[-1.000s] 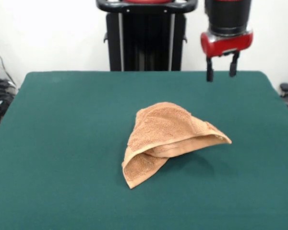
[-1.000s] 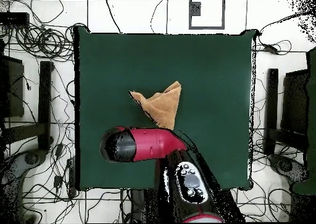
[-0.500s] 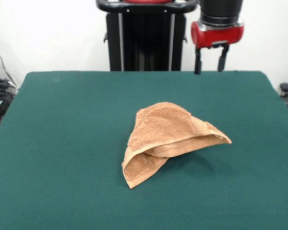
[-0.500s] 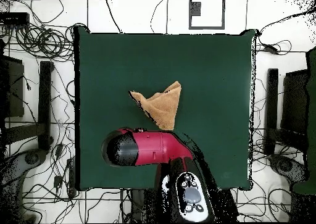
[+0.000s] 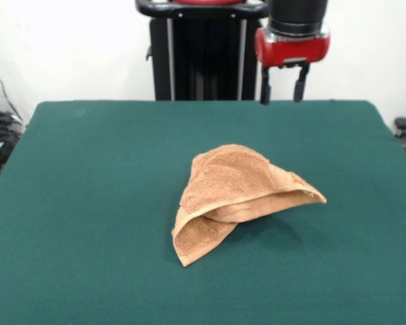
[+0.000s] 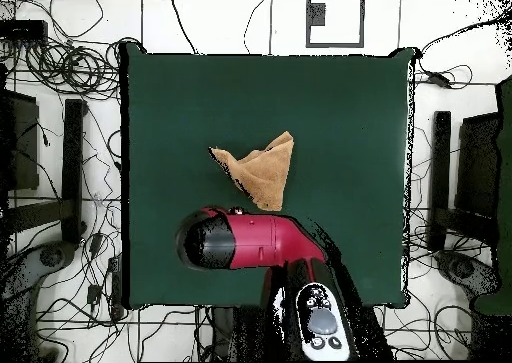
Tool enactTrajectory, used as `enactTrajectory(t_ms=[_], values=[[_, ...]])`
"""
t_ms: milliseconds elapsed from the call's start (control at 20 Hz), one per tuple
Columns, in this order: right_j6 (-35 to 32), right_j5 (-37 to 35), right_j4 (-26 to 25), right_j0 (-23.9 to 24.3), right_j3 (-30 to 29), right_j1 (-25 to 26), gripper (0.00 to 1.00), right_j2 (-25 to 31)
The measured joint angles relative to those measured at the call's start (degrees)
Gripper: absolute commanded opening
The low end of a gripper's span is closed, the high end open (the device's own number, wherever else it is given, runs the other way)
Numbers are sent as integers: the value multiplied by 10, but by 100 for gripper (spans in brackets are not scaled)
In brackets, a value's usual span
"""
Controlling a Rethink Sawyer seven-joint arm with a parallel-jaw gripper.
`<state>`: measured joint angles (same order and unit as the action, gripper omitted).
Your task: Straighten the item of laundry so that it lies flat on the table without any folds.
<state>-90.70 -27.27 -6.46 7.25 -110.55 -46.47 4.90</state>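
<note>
Towel [image 5: 238,196] crumpled mid-table [image 5: 88,203], claw [image 5: 282,84] raised, seemingly open

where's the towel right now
In the front view the towel lies crumpled near the middle of the green table, with the open gripper raised well behind it.

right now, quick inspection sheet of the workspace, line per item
surface: table with dark green top.
job's things: towel crumpled in a folded heap near the middle, not flat.
clutter: nothing seen on the table.
grippers: gripper open, empty, raised above the table's far side, apart from the towel.
cables: many loose cables on the floor around the table.
surroundings: black pedestal behind the table; white wall.
</note>
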Motion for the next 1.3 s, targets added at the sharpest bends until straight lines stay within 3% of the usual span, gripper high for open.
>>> enactTrajectory(t_ms=[1300], values=[[0,131,0,26,0,0,100,0]])
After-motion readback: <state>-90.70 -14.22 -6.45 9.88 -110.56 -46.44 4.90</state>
